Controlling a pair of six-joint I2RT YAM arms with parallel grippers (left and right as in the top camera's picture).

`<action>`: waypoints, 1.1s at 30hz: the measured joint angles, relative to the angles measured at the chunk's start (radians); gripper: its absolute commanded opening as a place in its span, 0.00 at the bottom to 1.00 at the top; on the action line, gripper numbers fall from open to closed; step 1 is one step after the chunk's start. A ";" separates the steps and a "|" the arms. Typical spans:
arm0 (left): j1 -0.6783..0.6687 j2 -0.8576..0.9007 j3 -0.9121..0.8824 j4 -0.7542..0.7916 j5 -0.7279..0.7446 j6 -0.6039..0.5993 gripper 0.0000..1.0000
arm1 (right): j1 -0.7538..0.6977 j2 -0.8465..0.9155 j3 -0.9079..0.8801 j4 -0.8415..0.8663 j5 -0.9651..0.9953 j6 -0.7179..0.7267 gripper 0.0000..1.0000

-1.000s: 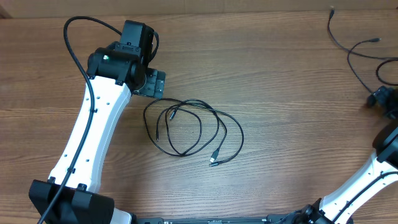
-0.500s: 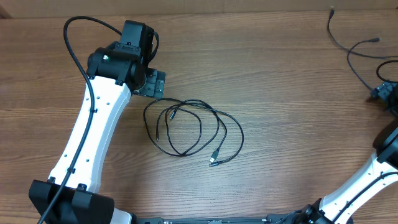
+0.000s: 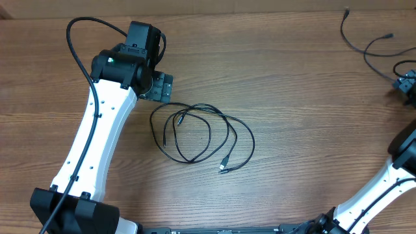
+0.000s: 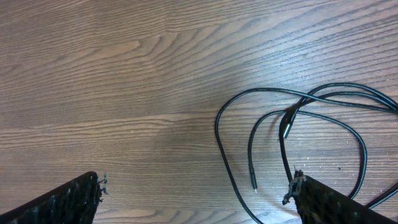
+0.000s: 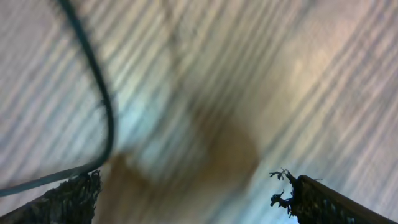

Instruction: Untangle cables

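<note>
We had the left gripper (image 4: pixel 196 186) spread wide just beside the tangled cables (image 3: pixel 201 133) in the middle of the table (image 3: pixel 292 143), placed, we judged, to take a loop. Our right gripper (image 5: pixel 186 193) sat far right by a loose cable (image 3: pixel 364 49), well apart from the tangle; through the blur its fingers seemed wide too, holding nothing.

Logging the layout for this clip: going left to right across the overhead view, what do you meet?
In order: left arm, left gripper, looped tangle of cables, loose cable at upper right, right gripper at the edge.
</note>
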 measured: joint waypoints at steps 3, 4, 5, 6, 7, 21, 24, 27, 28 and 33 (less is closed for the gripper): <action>0.000 0.000 0.000 0.000 0.000 0.000 1.00 | 0.005 0.036 0.000 0.028 -0.003 0.002 1.00; 0.000 0.000 0.000 0.000 0.000 0.000 1.00 | 0.006 0.043 0.002 0.048 -0.005 0.005 1.00; 0.000 0.000 0.000 0.000 0.000 0.000 1.00 | 0.007 0.047 0.003 0.057 -0.005 0.008 1.00; 0.000 0.000 0.000 0.000 0.000 0.000 1.00 | 0.007 0.050 0.003 0.067 -0.006 0.008 1.00; 0.000 0.000 0.000 0.000 0.000 0.000 0.99 | 0.008 0.052 0.003 0.075 -0.009 0.008 1.00; 0.000 0.000 0.000 0.000 0.000 0.000 1.00 | 0.021 0.099 0.008 0.331 -0.108 -0.001 1.00; 0.000 0.000 0.000 0.000 0.000 0.000 1.00 | 0.023 0.110 0.008 0.390 -0.152 -0.001 1.00; 0.000 0.000 0.000 0.000 0.000 0.000 0.99 | 0.026 0.116 0.008 0.421 -0.181 -0.001 1.00; 0.000 0.000 0.000 0.000 0.000 0.000 0.99 | 0.026 0.116 0.008 0.425 -0.190 -0.001 1.00; 0.000 0.000 0.000 0.000 0.000 0.000 1.00 | 0.025 0.116 0.008 0.436 -0.265 -0.002 1.00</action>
